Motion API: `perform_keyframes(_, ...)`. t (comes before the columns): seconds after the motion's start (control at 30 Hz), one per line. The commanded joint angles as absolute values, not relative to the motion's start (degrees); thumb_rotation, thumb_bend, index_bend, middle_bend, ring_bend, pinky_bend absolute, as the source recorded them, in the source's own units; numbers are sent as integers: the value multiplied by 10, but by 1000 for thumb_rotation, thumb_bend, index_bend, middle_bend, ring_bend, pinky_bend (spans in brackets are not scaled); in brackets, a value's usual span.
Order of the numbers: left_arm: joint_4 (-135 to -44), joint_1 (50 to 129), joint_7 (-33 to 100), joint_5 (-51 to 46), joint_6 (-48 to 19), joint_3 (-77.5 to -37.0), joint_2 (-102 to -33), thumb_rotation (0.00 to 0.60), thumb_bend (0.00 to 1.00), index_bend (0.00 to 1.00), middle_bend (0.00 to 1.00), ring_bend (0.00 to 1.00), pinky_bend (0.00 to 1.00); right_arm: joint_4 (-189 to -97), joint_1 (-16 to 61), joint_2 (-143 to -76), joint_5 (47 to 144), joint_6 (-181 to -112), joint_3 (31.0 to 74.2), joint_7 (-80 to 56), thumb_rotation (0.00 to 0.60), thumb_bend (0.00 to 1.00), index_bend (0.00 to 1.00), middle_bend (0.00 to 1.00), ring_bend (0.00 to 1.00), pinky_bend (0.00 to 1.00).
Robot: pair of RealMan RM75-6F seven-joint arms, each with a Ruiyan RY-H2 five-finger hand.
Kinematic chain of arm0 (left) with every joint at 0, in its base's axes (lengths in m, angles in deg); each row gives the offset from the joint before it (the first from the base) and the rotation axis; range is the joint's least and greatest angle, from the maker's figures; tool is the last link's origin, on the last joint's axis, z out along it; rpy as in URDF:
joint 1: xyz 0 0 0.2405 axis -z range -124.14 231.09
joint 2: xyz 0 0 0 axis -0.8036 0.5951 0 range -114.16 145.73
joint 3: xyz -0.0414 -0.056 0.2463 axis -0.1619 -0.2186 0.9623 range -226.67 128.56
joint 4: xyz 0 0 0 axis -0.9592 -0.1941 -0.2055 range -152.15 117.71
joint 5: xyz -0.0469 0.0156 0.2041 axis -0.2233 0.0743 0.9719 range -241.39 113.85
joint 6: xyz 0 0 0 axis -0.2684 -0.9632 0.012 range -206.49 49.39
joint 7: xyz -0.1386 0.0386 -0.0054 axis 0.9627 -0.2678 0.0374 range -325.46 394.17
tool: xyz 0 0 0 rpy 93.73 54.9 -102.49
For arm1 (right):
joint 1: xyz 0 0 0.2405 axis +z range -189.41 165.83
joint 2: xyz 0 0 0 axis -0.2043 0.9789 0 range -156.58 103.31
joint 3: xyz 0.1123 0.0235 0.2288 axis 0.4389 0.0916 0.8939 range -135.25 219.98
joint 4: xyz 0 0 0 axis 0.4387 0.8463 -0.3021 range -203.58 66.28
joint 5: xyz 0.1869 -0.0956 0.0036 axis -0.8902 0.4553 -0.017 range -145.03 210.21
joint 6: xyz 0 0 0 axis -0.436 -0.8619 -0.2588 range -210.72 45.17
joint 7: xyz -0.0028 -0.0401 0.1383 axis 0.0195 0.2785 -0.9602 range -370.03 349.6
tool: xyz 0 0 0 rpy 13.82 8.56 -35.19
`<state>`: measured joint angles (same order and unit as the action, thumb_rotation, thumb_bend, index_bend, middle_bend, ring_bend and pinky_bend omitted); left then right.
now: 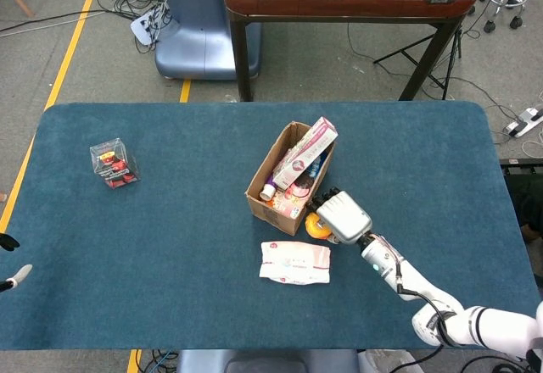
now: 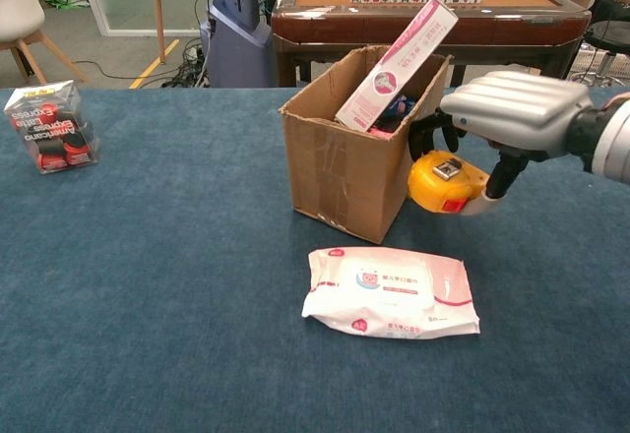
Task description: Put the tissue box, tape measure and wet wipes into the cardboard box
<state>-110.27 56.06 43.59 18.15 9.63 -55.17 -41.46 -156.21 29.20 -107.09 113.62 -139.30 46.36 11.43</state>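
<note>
My right hand (image 2: 507, 113) (image 1: 342, 215) grips the yellow tape measure (image 2: 443, 183) (image 1: 316, 226) and holds it off the table, just beside the right wall of the open cardboard box (image 2: 340, 162) (image 1: 270, 193). A pink tissue box (image 2: 396, 51) (image 1: 305, 153) leans upright inside the box, sticking out of the top. The flat white and pink wet wipes pack (image 2: 391, 292) (image 1: 294, 262) lies on the blue table in front of the box. Only the fingertips of my left hand (image 1: 10, 263) show at the far left edge of the head view.
A clear packet with red and black contents (image 2: 50, 126) (image 1: 114, 163) stands at the table's far left. Behind the blue table (image 2: 177, 285) stand a brown mahjong table (image 2: 413, 0) and a blue-grey machine base (image 1: 199, 25).
</note>
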Motion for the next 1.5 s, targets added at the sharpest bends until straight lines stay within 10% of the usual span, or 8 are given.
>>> perform_keyframes(0.03, -1103, 561, 432, 183, 96, -551, -416, 600, 135, 484, 522, 392, 488, -1616, 280, -1032, 1159, -1423, 463, 133, 600, 165, 431, 501, 413, 367)
perform_keyframes(0.73, -1108, 559, 437, 186, 101, -551, -413, 600, 135, 484, 522, 392, 487, -1720, 312, -1015, 1160, -1452, 537, 223, 600, 164, 431, 501, 413, 367)
perform_keyframes(1.5, -1111, 554, 454, 192, 107, -549, -406, 600, 135, 484, 522, 392, 487, -1572, 387, -1111, 1016, -1428, 602, 296, 600, 154, 430, 435, 383, 367)
